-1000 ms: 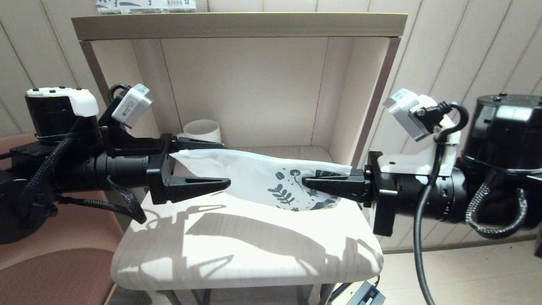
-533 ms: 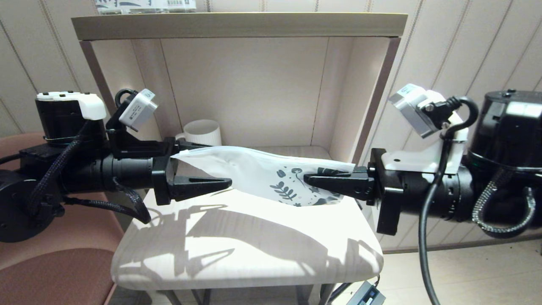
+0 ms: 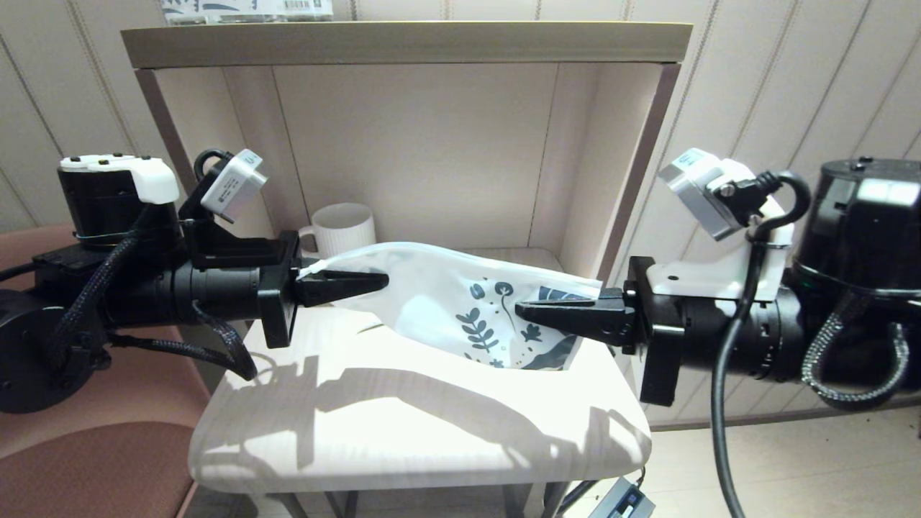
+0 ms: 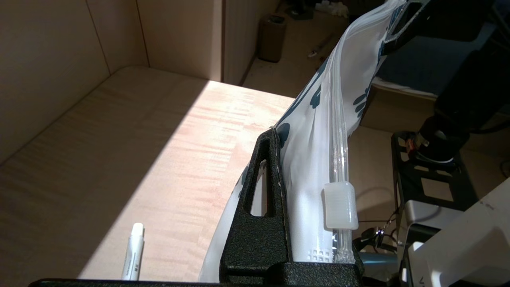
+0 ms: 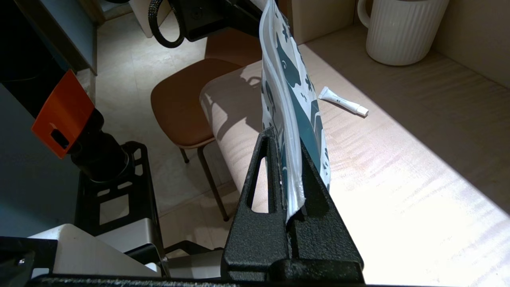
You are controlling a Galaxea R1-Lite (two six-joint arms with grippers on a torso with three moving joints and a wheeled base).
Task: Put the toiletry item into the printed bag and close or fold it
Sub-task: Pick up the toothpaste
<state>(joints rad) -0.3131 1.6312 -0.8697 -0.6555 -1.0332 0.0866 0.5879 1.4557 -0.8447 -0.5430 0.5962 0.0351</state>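
The printed bag (image 3: pixel 432 288) hangs stretched between my two grippers above the table (image 3: pixel 403 432). My left gripper (image 3: pixel 374 280) is shut on its plain white end, next to the clear slider (image 4: pixel 340 205). My right gripper (image 3: pixel 522 311) is shut on the end with the teal leaf print. In the left wrist view one black finger (image 4: pixel 263 191) presses the bag (image 4: pixel 314 131) flat. The toiletry item (image 5: pixel 342 102), a thin white tube, lies on the table under and behind the bag (image 5: pixel 291 79). The toiletry item (image 4: pixel 133 257) is outside the bag. The head view does not show it.
A white ribbed mug (image 3: pixel 345 226) stands at the back left of the shelf niche. The shelf's top board (image 3: pixel 403 43) carries a printed package (image 3: pixel 245 8). A brown chair (image 3: pixel 93 446) stands left of the table.
My left gripper has shut on the bag's white end, after standing wide open around it. The bag now bulges and sags a little in the middle. The right gripper kept its grip.
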